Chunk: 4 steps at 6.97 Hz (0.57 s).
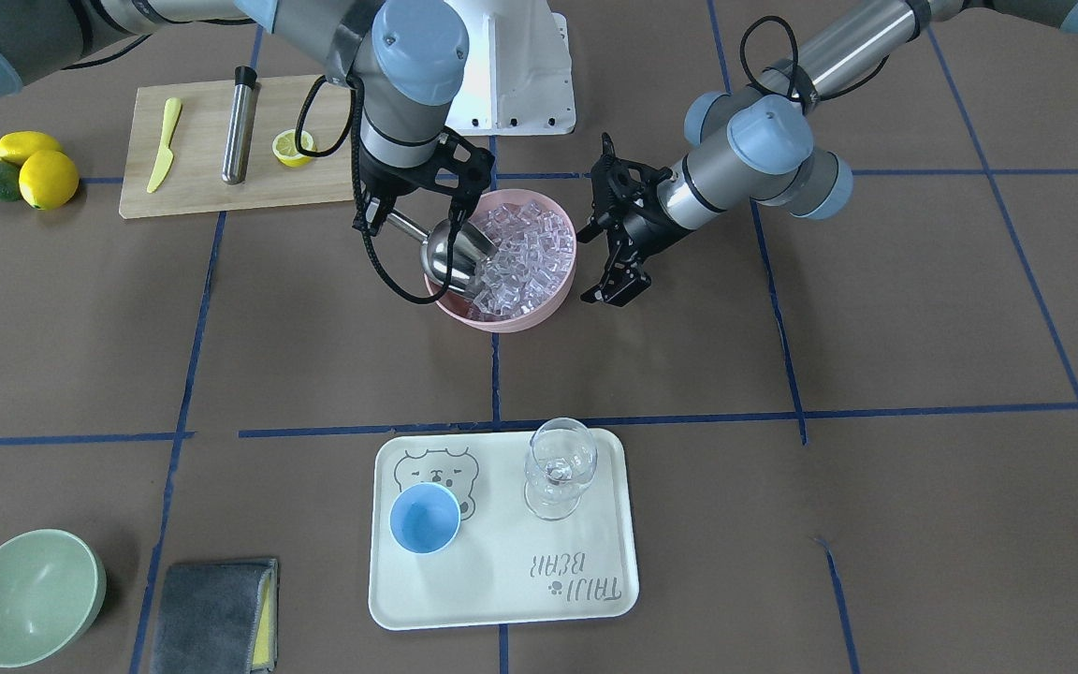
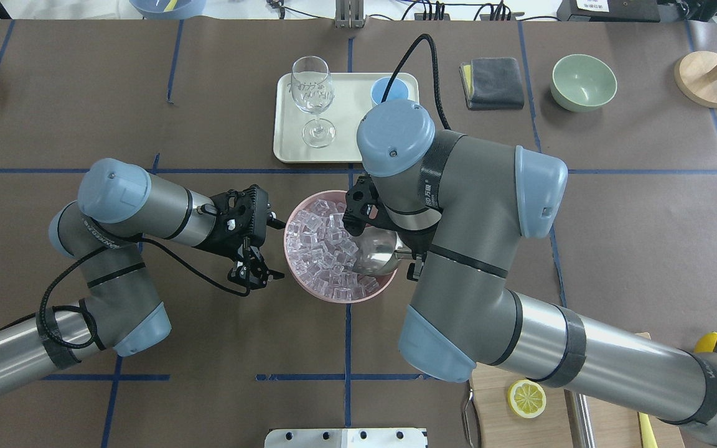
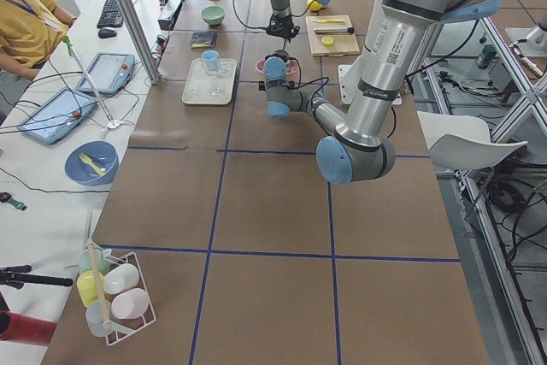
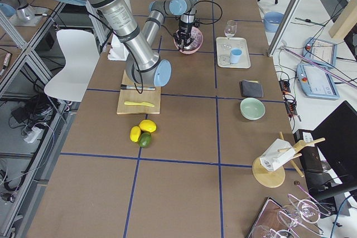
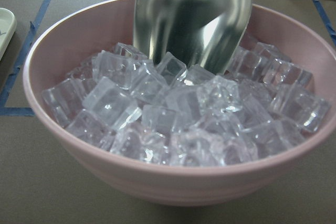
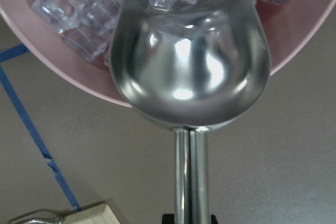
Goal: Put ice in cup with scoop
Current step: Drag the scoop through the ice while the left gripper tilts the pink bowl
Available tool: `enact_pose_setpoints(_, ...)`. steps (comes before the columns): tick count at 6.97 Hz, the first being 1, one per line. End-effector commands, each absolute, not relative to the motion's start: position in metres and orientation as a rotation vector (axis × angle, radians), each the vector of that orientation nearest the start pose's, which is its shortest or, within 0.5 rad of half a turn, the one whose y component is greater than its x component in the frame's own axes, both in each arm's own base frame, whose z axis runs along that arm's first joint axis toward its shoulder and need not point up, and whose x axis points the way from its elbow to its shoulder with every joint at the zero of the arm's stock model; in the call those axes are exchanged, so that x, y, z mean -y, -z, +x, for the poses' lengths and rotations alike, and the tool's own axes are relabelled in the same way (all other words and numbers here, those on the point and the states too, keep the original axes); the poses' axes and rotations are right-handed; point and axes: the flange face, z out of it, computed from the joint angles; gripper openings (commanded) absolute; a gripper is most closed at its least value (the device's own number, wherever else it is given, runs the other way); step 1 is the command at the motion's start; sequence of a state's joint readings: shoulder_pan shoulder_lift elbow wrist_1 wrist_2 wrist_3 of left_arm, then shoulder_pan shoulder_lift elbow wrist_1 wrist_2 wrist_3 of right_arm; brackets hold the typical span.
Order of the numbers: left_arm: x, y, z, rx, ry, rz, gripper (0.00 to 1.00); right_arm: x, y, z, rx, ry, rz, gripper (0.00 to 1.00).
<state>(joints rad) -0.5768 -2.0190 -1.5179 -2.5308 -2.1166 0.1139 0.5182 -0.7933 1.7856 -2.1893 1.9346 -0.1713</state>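
The steel scoop is tilted with its mouth pushed into the ice that fills a pink bowl. My right gripper is shut on the scoop's rod handle. The right wrist view shows the scoop's trough empty, with cubes at its lip. The left wrist view shows the scoop's hollow inside over the ice. My left gripper is open and empty beside the bowl's rim. The light-blue cup stands empty on a cream tray.
A clear wine glass stands on the tray beside the cup. A pale green bowl and a grey cloth lie off the tray. A cutting board holds a steel cylinder and half a lemon.
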Motion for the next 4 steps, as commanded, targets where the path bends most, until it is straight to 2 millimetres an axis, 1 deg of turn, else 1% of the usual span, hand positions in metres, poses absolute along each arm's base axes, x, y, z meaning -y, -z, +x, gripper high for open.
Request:
enact_pose_setpoints(1,0.424,-0.315,0.500,-1.058,-1.273,1.083,1.00,0.400,-0.185,-0.507,0.552,1.253,0.217,0.00)
enact_pose_setpoints(2,0.424,-0.311,0.498,-1.059,-1.272,1.088,1.00,0.402,-0.184,-0.509,0.579,1.238,0.257,0.00)
enact_pose_setpoints(3,0.427,-0.313,0.488,-1.078,-1.281,1.077,1.00,0.398,-0.204,-0.507,0.629,1.236,0.280,0.00)
enact_pose_setpoints(4,0.433,-0.311,0.473,-1.097,-1.286,1.076,1.00,0.397,-0.204,-0.508,0.644,1.220,0.291,0.00)
